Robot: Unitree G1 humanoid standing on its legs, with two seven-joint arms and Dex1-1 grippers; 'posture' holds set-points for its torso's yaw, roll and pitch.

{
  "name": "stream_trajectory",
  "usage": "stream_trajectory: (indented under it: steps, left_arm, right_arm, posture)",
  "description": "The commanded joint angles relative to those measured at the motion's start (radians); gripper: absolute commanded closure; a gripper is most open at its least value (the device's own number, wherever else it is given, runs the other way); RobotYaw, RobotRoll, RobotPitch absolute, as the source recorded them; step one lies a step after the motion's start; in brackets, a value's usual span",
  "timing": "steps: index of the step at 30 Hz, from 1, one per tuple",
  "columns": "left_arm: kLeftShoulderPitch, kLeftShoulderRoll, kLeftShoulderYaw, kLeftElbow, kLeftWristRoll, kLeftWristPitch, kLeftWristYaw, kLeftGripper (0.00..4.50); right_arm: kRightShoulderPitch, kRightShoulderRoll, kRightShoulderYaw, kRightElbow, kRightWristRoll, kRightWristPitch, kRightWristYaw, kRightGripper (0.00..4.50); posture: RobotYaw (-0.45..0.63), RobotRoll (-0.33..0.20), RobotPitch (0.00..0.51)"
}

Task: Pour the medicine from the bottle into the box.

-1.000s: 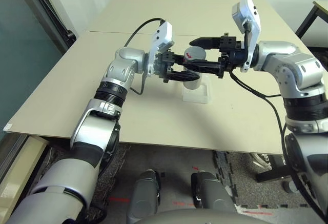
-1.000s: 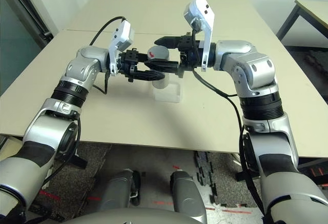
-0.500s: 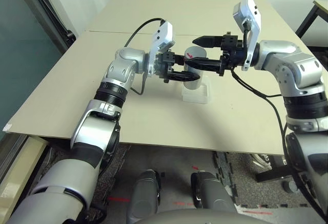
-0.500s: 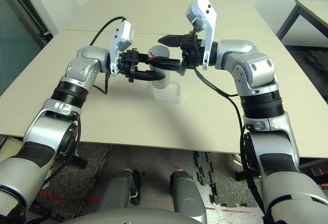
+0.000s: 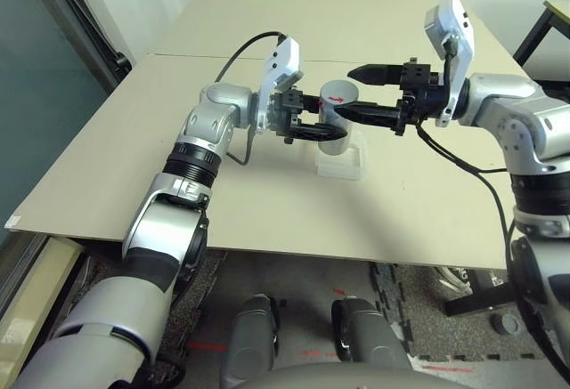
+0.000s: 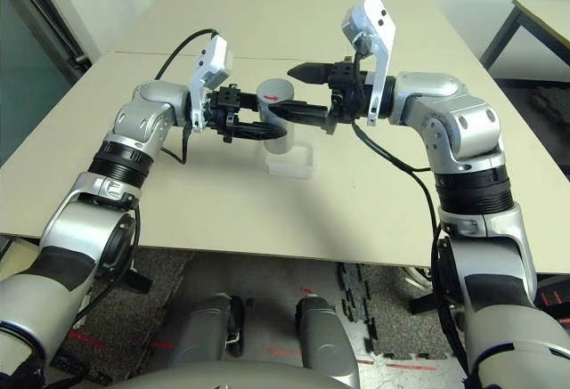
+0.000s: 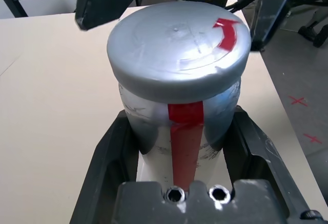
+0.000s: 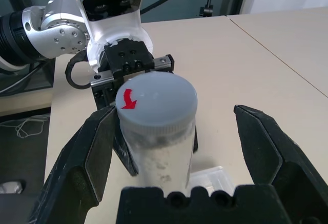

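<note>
Bottle point(image 5: 337, 115) upright at frame centre in head view, cap point(image 7: 178, 47) on, red arrow on top. Left end effector point(image 5: 313, 126) clamped on bottle body below cap. Right end effector point(image 5: 365, 93) fingers spread wide, flanking cap from the right without contact. Box point(image 5: 341, 161) on surface point(image 5: 107, 166), directly under bottle, centre frame.

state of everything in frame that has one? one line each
bottle: upright, cap on, held above the table
cap: on the bottle, red arrow on top
box: on the table, under the bottle, no lid visible
left gripper: shut on the bottle's body
right gripper: open, fingers either side of the cap
</note>
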Motion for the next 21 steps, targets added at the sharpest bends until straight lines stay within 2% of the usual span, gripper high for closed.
stream_trajectory:
  steps: [1, 21]
  left_arm:
    - [0.015, 0.004, -0.010, -0.018, 0.007, -0.003, -0.022, 2.02]
    - [0.014, 0.011, -0.009, 0.001, 0.015, -0.020, -0.035, 2.02]
  right_arm:
    - [0.010, -0.023, -0.040, 0.002, -0.004, 0.012, -0.036, 0.00]
    - [0.112, -0.087, -0.048, -0.116, 0.064, 0.100, -0.028, 0.00]
  posture:
    - [-0.09, 0.000, 0.073]
    - [-0.09, 0.000, 0.067]
